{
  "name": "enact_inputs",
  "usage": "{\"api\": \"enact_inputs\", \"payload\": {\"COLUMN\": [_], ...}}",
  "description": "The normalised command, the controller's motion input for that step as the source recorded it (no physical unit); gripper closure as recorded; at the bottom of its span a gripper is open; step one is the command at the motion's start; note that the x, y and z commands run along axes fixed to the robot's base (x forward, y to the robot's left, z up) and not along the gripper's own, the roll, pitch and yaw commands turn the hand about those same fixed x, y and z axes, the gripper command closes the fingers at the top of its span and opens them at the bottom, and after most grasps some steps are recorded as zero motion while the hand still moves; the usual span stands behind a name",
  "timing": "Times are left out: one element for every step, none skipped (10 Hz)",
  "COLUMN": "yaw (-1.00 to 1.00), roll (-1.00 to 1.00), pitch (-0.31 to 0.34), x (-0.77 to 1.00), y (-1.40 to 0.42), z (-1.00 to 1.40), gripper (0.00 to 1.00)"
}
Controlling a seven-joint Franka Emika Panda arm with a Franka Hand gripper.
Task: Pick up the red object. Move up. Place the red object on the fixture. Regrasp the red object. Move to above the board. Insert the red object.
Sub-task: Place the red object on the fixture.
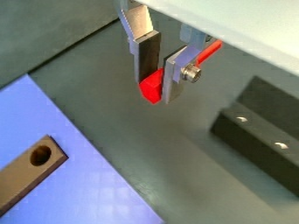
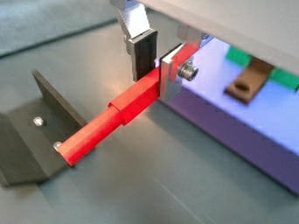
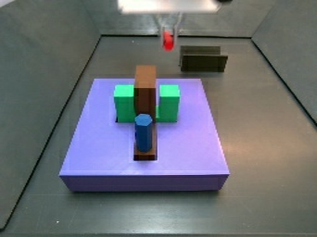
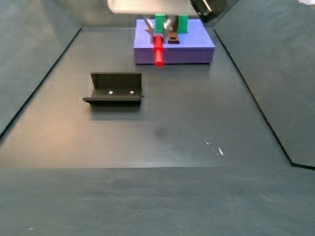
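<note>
Right now I've got the gripper (image 2: 156, 66) clamped on one end of the red object (image 2: 111, 121) — its long axis runs horizontally, aloft between board (image 3: 99, 157) and fixture (image 3: 202, 60).

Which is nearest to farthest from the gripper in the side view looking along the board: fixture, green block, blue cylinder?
Gripper holds the red object, raised at the far end.
1. Fixture, just right of it.
2. Green block, on the board.
3. Blue cylinder, nearest the camera.

In a side view the end effector (image 3: 169, 26) is cut off at 12 o'clock; the red object (image 3: 168, 40) shows only one end. The board (image 1: 70, 166) runs off-frame in a wrist view.
</note>
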Motion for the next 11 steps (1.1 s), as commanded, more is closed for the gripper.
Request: {"api": "enact_inputs", "payload": {"yaw": [-0.15,-0.18,-0.21,-0.25,-0.24,-0.19,-0.15,-0.12,-0.07,-0.04,-0.01], "roll": [-0.97,-0.97,-1.0,-1.0,-1.0,-0.99,-0.97,-0.96,-0.99,-0.98,-0.93], "pitch": [0.04,0.134,0.12,0.071,0.003,0.0,0.0,0.0,0.0,0.0,0.0], "x": [0.56,0.62,0.64,0.67,0.67,0.64,0.62,0.58,0.53,0.53,0.54], "y": [0.22,0.13,0.06,0.01,0.08,0.2,0.28,0.36,0.44,0.47,0.51], "z": [0.57,0.49,0.46,0.37,0.25,0.06,0.0,0.0,-0.13,-0.14,-0.2], "gripper": [1.0,1.0,1.0,1.0,1.0,1.0,1.0,1.0,1.0,1.0,1.0]}}
